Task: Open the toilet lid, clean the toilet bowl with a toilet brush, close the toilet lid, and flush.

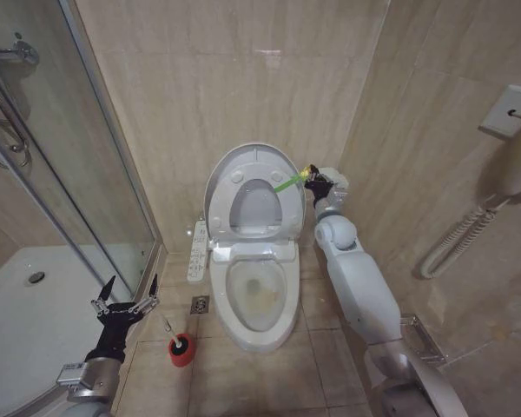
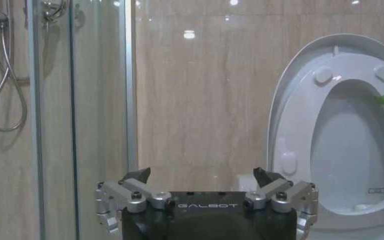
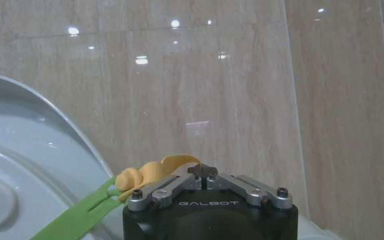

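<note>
Two grippers, one clenched on the green-and-yellow band (image 1: 293,180), one spread wide and idle.

The right gripper (image 1: 313,177) pinches the band's yellow end beside the raised toilet lid (image 1: 243,165), a glossy white oval leaning upright against the beige tiled wall with the seat ring up too. Below, the toilet bowl (image 1: 259,295) lies open, faintly stained. The left gripper (image 1: 127,291) hovers low by the glass shower door, near the toilet brush (image 1: 170,330) standing in its red holder (image 1: 181,350), bare floor tile between it and the bowl.
</note>
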Controlling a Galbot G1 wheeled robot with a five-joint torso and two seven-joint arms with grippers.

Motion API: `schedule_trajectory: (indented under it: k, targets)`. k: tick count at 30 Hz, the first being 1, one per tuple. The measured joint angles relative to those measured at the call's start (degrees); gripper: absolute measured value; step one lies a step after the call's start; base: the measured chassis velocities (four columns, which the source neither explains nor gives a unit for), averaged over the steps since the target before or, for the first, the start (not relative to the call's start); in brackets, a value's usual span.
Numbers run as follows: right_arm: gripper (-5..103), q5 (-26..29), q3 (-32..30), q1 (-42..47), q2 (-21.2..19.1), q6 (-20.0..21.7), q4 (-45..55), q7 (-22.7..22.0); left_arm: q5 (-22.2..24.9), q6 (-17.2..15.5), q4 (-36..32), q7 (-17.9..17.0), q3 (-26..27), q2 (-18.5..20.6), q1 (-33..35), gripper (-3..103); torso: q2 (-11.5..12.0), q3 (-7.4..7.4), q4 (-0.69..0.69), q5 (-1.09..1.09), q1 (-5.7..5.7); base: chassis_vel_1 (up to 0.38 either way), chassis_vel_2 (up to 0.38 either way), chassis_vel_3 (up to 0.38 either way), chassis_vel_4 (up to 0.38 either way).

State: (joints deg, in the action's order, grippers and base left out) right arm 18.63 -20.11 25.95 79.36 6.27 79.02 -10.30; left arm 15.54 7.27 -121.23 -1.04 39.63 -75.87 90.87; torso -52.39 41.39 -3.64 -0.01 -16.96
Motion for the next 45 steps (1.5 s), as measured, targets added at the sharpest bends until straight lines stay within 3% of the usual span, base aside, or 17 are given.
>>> schedule_trajectory:
  k: [26,45]
  targets:
    - [0,1.1,0.3,0.7,-0.6,-1.0,1.2,0.6,0.0,0.0,0.0,0.0,0.0,0.0,0.0,100,0.0,0.0,-0.01,0.0,0.03,-0.013,0.011,0.011,-0.013]
    - [2,1.3,-2.1,3.5,-2.1,-1.3,4.7,1.1,0.0,0.0,0.0,0.0,0.0,0.0,0.0,100,0.0,0.03,0.01,0.01,-0.06,-0.206,0.212,0.202,-0.201]
